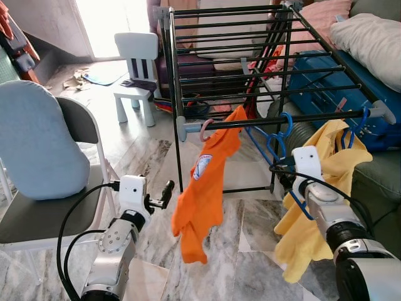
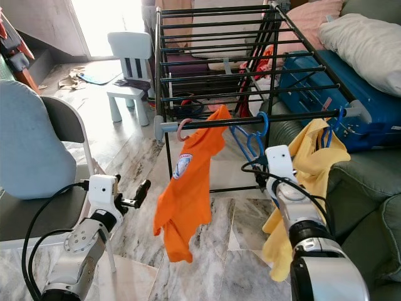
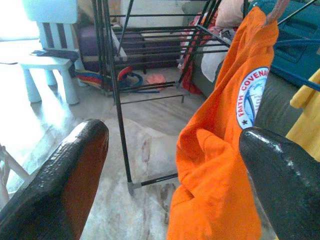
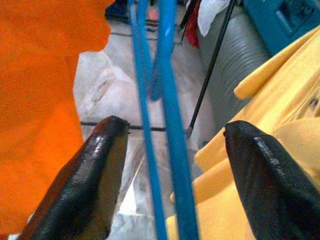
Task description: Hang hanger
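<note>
On the front rail of the black drying rack (image 1: 263, 119): three hangers, listed from the robot's left
- pink hanger (image 1: 205, 130), carrying an orange shirt (image 1: 203, 188)
- empty blue hanger (image 1: 276, 139), hook over the rail, body slanting down toward the right arm
- second blue hanger (image 1: 351, 133), carrying a yellow shirt (image 1: 313, 213)

Right gripper (image 4: 172, 175): raised just under the rail between the two shirts. Jaws wide apart; the empty hanger's blue bars pass through the gap and neither black finger (image 4: 82, 185) presses on them. Nothing held.

Left gripper (image 3: 170, 170): low beside the orange shirt, jaws spread wide, empty.

Task's thing: the empty blue hanger appears already hooked on the rail.

Risks, as judged
- Hanger bars lie between the right fingers; drawing the arm back at an angle could catch a bar and lift the hook off the rail
- Yellow cloth sits close against the right arm; a sideways move could drag it and shift its hanger
- Left fingers are near the orange hem; a forward reach could snag it

View differences
- Head views give the hooks on the rail and the order of garments; the right fingertips are hidden there behind the wrist housing
- Right wrist view settles that the bars run between open fingers
- Left wrist view reads a round badge (image 3: 254, 95) on the orange shirt, worded FAITH COVENANT, and shows a white child's chair (image 3: 47, 50) beyond the rack
</note>
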`<state>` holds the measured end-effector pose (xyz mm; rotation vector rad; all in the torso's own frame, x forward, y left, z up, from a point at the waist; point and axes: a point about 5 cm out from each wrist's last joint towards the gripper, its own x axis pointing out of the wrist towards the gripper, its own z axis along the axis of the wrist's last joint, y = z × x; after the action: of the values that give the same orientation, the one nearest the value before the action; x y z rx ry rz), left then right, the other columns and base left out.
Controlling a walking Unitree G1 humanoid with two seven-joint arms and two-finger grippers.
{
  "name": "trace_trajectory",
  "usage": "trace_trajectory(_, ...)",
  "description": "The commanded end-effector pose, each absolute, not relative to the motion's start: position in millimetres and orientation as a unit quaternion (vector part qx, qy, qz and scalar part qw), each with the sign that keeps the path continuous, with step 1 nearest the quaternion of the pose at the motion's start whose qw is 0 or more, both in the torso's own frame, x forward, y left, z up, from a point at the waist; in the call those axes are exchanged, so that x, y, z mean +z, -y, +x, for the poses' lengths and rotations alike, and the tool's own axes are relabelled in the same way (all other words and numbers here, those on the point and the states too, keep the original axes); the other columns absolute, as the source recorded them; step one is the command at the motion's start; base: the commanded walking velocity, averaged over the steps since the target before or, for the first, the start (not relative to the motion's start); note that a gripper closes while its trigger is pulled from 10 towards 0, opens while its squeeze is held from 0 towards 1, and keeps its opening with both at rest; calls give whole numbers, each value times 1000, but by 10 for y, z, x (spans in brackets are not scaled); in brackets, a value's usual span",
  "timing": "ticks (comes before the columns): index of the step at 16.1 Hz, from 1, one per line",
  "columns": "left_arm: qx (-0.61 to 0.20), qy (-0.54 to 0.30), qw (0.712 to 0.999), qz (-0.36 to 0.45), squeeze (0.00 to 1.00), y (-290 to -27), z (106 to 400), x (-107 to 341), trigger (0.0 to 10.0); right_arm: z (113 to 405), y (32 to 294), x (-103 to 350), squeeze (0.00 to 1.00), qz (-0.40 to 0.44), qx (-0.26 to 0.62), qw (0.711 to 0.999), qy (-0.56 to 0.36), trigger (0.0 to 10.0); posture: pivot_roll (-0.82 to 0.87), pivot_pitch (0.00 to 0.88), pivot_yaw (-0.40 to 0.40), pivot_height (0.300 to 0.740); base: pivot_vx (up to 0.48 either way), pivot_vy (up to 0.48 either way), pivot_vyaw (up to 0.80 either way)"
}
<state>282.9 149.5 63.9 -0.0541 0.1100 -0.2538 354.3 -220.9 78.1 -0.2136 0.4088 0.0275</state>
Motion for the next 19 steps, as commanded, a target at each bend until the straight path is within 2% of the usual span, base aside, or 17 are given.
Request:
trace_trajectory(1, -125, -70, 989, -22, 0, -1501, 2816, 590, 10000, 3588, 2156, 825, 0, -99, 20, 975, -198, 667, -93, 0, 15, 740, 0, 0, 0)
trace_trajectory(7, -126, -72, 989, -22, 0, -1478, 2828, 581, 10000, 3622, 2043, 813, 0, -75, 10, 976, -203, 510, -90, 0, 13, 740, 0, 0, 0)
trace_trajectory(9, -126, -72, 989, -21, 0, -1476, 2826, 578, 10000, 3624, 2033, 809, 0, -74, 3, 976, -204, 0, -89, 0, 13, 740, 0, 0, 0)
trace_trajectory(19, -132, -78, 988, -19, 0, -1447, 2840, 560, 10000, 3592, 2078, 761, 0, -58, -22, 975, -213, 0, -93, 0, 17, 740, 0, 0, 0)
